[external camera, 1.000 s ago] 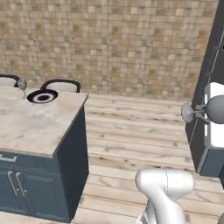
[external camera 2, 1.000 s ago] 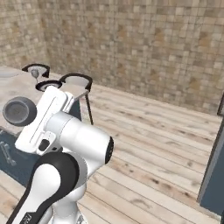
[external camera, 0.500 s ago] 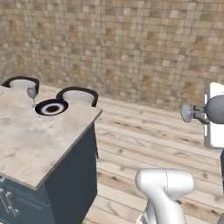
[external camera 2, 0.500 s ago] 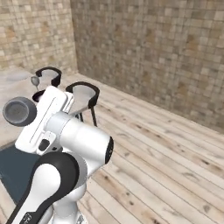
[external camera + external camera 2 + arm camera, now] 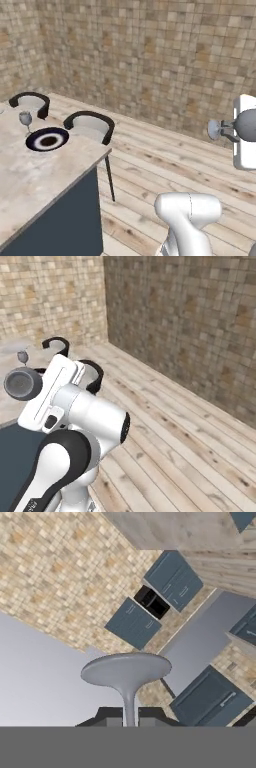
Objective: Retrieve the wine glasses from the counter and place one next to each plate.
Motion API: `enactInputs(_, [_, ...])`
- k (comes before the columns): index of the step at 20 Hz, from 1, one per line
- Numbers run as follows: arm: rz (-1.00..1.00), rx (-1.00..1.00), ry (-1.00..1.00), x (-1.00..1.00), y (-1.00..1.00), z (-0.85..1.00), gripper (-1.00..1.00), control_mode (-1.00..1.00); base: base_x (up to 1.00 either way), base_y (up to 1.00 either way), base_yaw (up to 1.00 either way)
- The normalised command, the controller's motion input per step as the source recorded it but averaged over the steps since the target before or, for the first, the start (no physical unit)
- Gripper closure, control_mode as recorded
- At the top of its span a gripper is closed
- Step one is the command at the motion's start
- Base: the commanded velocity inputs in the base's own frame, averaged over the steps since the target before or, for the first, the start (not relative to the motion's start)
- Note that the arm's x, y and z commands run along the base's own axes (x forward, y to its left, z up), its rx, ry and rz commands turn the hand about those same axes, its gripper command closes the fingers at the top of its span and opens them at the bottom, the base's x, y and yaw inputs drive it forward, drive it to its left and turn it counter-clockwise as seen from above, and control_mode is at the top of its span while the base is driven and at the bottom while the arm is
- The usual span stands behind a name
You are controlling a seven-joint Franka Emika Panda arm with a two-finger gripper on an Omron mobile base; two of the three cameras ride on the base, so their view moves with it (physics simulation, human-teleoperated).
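My gripper is shut on the stem of a wine glass, held sideways high at the right, its round foot pointing left. From the other side the same glass's bowl faces the camera ahead of the gripper. Looking along the hand, the foot and stem rise between the fingertips. A second wine glass stands upright on the island top, just beyond the dark blue-black plate with the white centre. This glass is small in the right base view. I cannot make out the counter's worktop.
Two dark-backed stools stand along the island's far side. A tan tiled wall closes the room behind. Wood floor lies open to the right of the island. Navy cabinet fronts show tilted in the hand view.
The whole picture has shifted: the base has turned and the island with plate and glass is now larger and further left. The gripper keeps its hold on the glass.
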Motion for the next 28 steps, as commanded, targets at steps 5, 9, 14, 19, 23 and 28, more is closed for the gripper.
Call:
enactInputs(5, [0.0, 0.0, 0.0, 0.0, 0.0, 0.0, 1.0, 1.0, 1.0, -1.0, 0.31])
enactInputs(9, [0.0, 0.0, 0.0, 0.0, 0.0, 0.0, 1.0, 1.0, 1.0, -1.0, 0.29])
enactInputs(14, [0.0, 0.0, 0.0, 0.0, 0.0, 0.0, 1.0, 1.0, 1.0, -1.0, 0.3])
enactInputs(19, [0.0, 0.0, 0.0, 0.0, 0.0, 0.0, 1.0, 1.0, 1.0, -1.0, 0.29])
enactInputs(23, [0.0, 0.0, 0.0, 0.0, 0.0, 0.0, 1.0, 1.0, 1.0, -1.0, 0.29])
enactInputs(28, [0.0, 0.0, 0.0, 0.0, 0.0, 0.0, 1.0, 1.0, 1.0, -0.82, 0.41])
